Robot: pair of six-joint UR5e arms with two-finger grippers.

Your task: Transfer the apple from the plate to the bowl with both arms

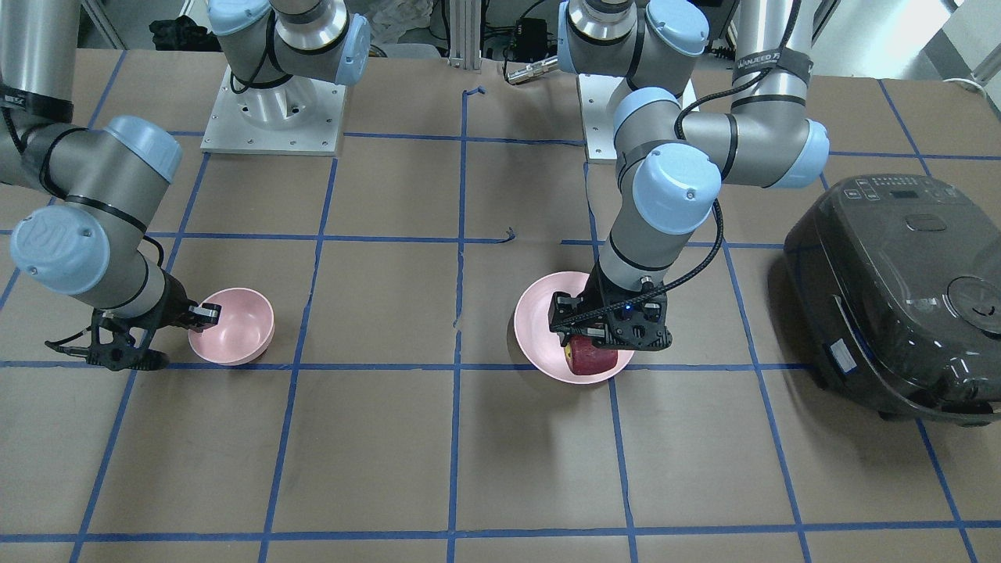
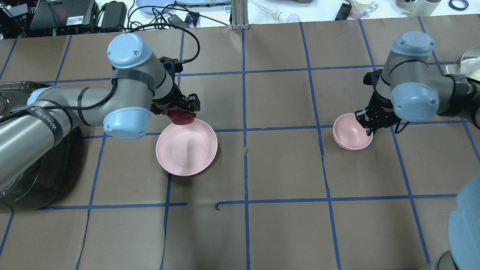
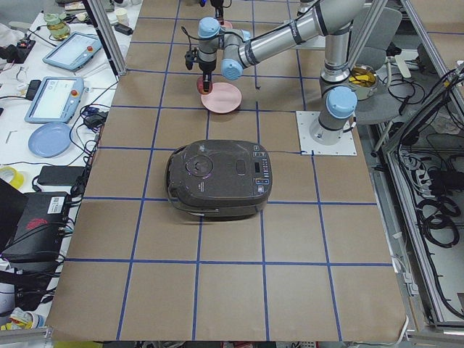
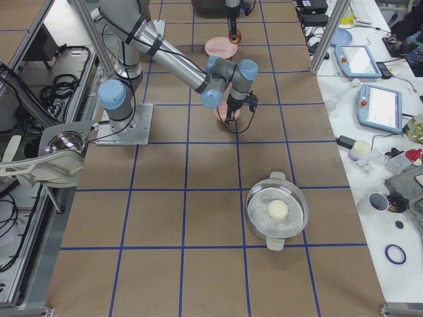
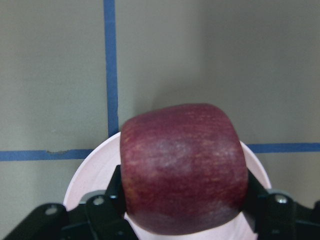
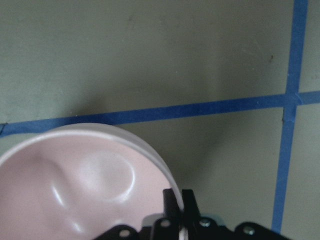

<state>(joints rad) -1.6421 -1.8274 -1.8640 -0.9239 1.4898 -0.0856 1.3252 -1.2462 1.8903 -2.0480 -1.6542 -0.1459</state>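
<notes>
The dark red apple sits between the fingers of my left gripper, which is shut on it. It is held over the rim of the wide pink plate on the operators' side. It is lifted clear of the plate. In the left wrist view the apple fills the jaws, with the plate's rim below it. My right gripper is shut on the rim of the small deep pink bowl, which is empty.
A dark rice cooker stands on the robot's left end of the table, close beside the left arm. A lidded steel pot stands at the right end. Blue tape lines grid the brown tabletop.
</notes>
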